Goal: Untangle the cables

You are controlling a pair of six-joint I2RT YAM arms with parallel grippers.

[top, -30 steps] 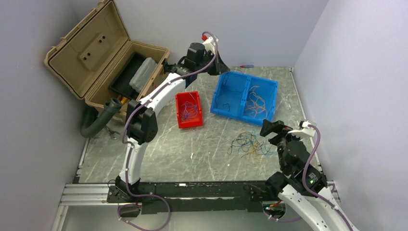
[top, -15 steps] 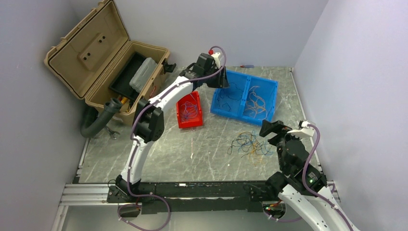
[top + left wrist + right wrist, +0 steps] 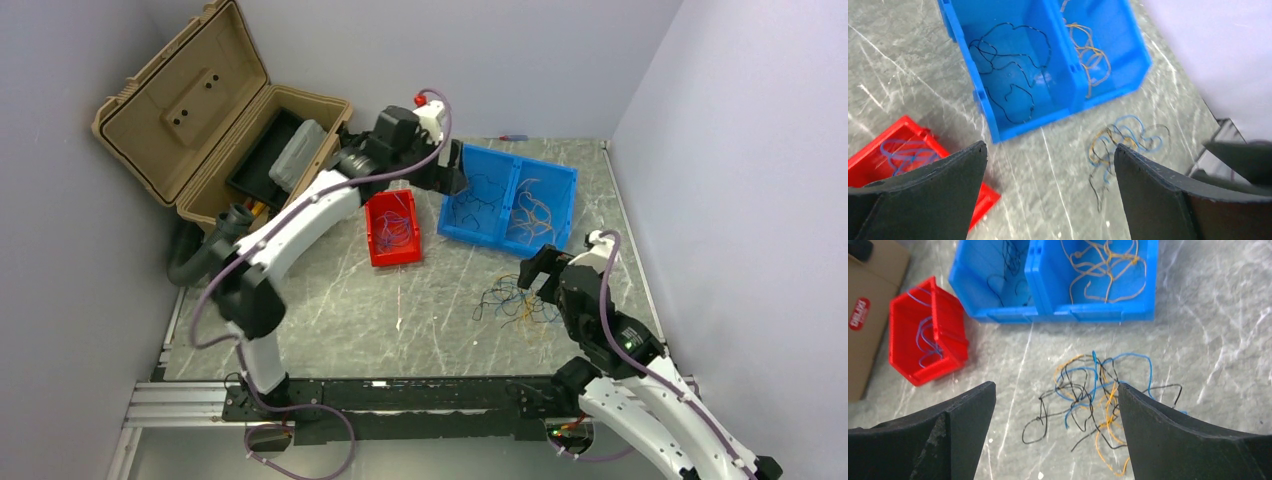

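Note:
A tangle of thin cables [image 3: 515,300] in black, blue and orange lies on the grey table right of centre. It also shows in the wrist views [image 3: 1093,395] [image 3: 1120,142]. My right gripper [image 3: 533,270] [image 3: 1056,385] hovers above the tangle, open, with nothing between its fingers. My left gripper [image 3: 452,175] [image 3: 1050,146] hangs by the left side of the blue bin [image 3: 490,240], open and empty. The bin's left compartment holds black cables [image 3: 1013,65]. Its right compartment holds tan-orange cables [image 3: 1093,55] [image 3: 1108,270]. A red bin [image 3: 395,258] [image 3: 930,372] holds blue and purple cables.
An open tan toolbox [image 3: 200,110] stands at the back left with a black tray inside. A grey pipe elbow [image 3: 205,250] and a wrench [image 3: 235,278] lie at the table's left edge. A small tool [image 3: 512,138] lies by the back wall.
My left gripper went from shut to wide open near the blue bin while its arm swung. My right gripper moved left and down over the tangle.

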